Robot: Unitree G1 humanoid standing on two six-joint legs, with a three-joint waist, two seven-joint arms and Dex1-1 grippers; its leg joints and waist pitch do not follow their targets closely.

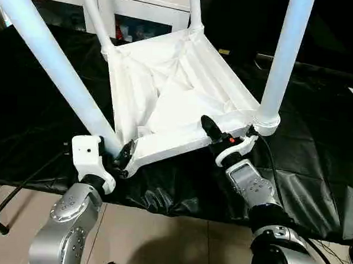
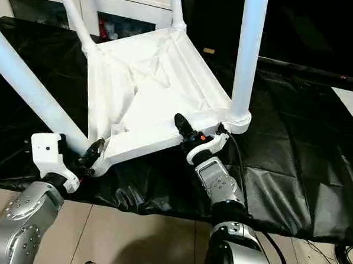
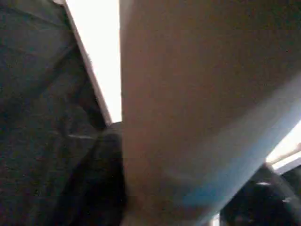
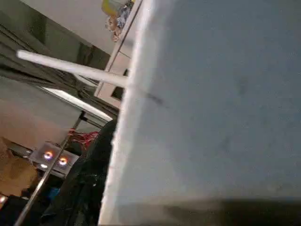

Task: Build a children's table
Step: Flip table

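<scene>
1. Tabletop lies upside down on black cloth, ribbed underside up, all four legs seated in corner sockets and pointing up.
2. L claw sits at near-left corner socket, at foot of near-left leg. I see its dark fingers pressed to the corner; clenched or loose – can't tell.
3. R claw is at near edge of tabletop, just beside near-right leg. One finger lies over the rim; looks clamped on the tabletop edge.
4. Far legs stand beyond both claws, white cabinet behind them.
5. L wrist cam: leg v. close to claw.
</scene>
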